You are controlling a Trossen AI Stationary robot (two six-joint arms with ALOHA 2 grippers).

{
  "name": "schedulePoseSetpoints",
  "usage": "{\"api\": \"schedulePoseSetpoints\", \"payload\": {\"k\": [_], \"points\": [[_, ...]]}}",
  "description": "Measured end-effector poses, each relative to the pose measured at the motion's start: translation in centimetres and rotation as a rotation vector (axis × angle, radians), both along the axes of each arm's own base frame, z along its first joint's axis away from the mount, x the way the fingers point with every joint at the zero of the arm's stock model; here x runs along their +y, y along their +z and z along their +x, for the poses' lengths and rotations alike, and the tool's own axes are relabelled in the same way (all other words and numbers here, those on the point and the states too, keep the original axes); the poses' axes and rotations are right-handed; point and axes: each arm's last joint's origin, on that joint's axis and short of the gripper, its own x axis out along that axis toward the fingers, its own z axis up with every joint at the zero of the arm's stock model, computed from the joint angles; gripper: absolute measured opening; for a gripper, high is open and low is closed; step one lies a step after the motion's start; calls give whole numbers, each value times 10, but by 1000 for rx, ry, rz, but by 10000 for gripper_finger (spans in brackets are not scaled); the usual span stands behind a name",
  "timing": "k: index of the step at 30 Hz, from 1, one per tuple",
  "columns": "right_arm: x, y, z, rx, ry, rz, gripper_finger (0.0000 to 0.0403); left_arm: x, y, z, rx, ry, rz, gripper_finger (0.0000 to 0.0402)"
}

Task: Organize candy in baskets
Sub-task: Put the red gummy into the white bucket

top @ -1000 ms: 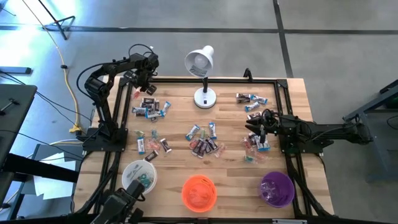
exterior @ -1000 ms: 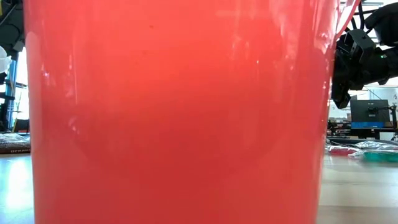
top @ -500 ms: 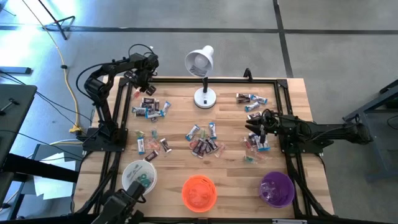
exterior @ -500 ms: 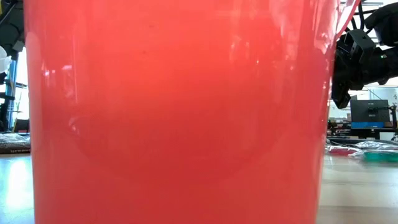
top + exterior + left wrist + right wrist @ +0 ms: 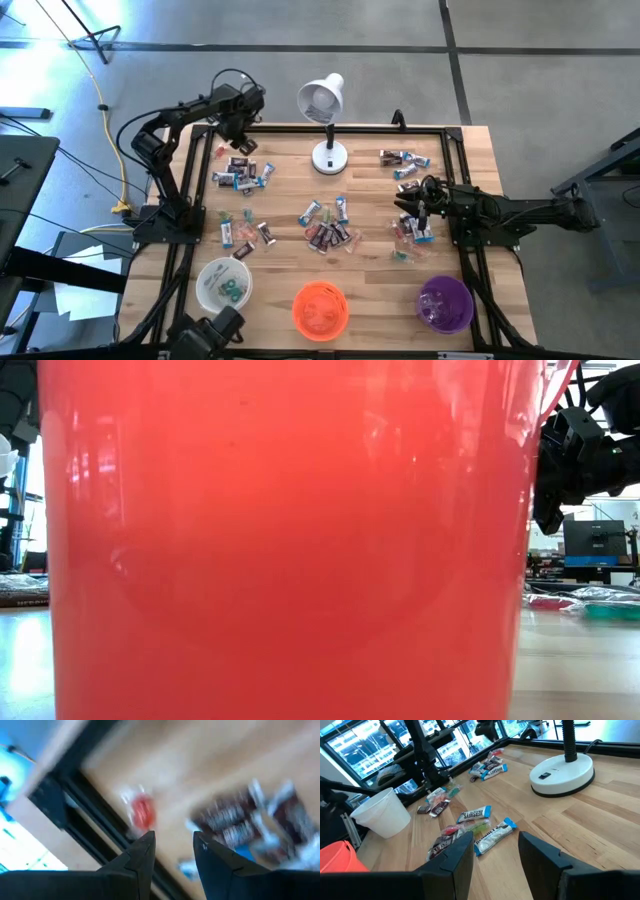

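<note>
Most of the candy (image 5: 325, 232) lay loose on the table (image 5: 370, 265), in clusters at the far left, the middle and the right, while the white basket (image 5: 223, 284) held a few pieces; the orange basket (image 5: 320, 308) and purple basket (image 5: 444, 303) stood along the near edge. In the last half second the left hand (image 5: 243, 122) had swung from the far-left rail toward the far-left cluster, its fingers (image 5: 145, 857) apart and empty. That looked like an approach to another pickup. The right hand (image 5: 416, 207) had not moved beside the right cluster, jaws apart, nothing between them.
</note>
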Motion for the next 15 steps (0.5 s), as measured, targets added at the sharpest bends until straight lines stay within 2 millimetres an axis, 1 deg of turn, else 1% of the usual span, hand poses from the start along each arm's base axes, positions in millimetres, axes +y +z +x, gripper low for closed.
{"api": "schedulePoseSetpoints", "payload": {"k": [2,4,6,7,9,11,13,15], "points": [[0,0,0,0,0,0,152,-9,-2,4,-14,-25,-75,121],[0,0,0,0,0,0,152,-18,-5,11,-34,-58,-112,121],[0,0,0,0,0,0,152,-23,-9,16,-6,-91,-95,121],[0,0,0,0,0,0,152,-24,-11,17,34,-111,-55,121],[0,0,0,-1,-4,-1,152,-22,-15,16,136,-133,50,121],[0,0,0,0,-4,-1,152,-20,-18,10,225,-115,118,121],[0,0,0,0,-3,-1,152,-19,-21,3,260,-73,129,121],[0,0,0,0,-3,-1,152,-16,-24,-5,254,-20,127,121]]}}
